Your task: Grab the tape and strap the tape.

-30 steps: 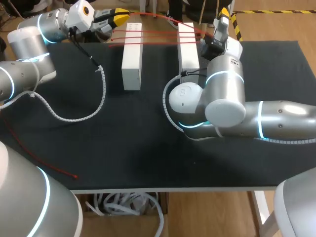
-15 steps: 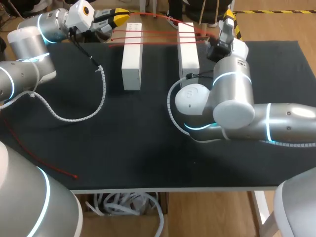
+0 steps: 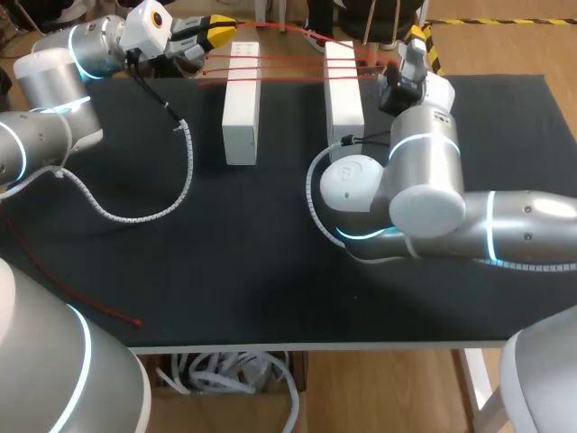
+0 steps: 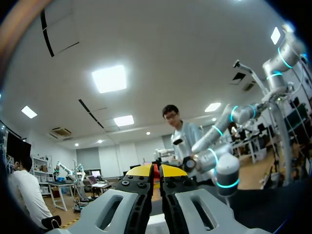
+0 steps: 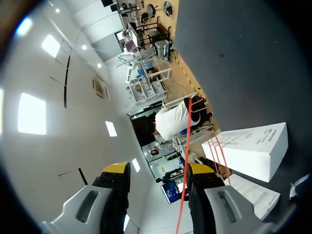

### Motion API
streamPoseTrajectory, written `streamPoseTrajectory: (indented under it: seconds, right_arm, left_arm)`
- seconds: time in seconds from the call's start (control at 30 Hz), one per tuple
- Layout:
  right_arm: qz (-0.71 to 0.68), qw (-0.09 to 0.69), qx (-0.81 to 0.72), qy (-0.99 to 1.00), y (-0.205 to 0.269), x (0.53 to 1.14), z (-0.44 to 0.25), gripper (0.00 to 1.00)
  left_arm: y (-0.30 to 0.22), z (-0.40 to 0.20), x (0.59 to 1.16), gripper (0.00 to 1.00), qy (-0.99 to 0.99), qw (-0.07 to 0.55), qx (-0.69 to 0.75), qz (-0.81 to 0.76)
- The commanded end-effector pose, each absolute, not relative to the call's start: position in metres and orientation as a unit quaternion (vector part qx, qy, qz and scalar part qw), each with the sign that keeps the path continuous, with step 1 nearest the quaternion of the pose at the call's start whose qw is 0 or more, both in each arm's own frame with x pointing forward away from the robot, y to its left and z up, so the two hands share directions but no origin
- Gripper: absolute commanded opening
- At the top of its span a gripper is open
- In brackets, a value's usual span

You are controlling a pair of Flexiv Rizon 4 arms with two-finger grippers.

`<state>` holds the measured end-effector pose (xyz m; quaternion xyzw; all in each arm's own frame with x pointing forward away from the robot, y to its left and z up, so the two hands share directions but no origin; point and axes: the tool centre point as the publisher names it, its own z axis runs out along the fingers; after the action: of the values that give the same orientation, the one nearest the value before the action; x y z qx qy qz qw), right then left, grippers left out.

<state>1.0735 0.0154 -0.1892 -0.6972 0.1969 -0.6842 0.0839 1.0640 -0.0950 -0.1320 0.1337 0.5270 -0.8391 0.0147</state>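
Red tape runs side to side, taut; left fingers seemingly pinch it, right fingers apart.

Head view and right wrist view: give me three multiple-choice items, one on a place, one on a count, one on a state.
1. Where do the strands of red tape run?
A. Across the far ends of the white blocks
B. Around a bottle
C. Into a drawer

2. How many white blocks are on the table?
A. One
B. Two
C. Four

3. How does the right gripper stand?
A. Shut on a block
B. Open, with tape passing between its fingers
C. Shut on a cable

Key:
1 A: the head view shows red lines spanning both blocks' far ends.
2 B: two blocks lie side by side.
3 B: the right wrist view shows the yellow tips well apart.
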Motion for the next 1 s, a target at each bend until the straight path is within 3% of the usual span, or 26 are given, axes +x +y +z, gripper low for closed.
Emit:
streamPoseTrajectory:
  seconds: [0.03,0.37,1.0]
  right_arm:
    - [-0.682,0.082,-0.699,0.195,0.015,1.071,-0.189,0.47]
    - [-0.68,0.075,-0.705,0.188,0.016,1.066,-0.194,0.42]
    - [-0.687,0.066,-0.697,0.196,0.014,1.077,-0.193,0.43]
  left_arm:
    - [-0.096,-0.13,1.061,0.0,0.529,0.018,0.131,-0.838]
    - [-0.096,-0.13,1.061,0.0,0.529,0.018,0.131,-0.838]
    - [-0.096,-0.13,1.061,0.0,0.529,0.018,0.131,-0.838]
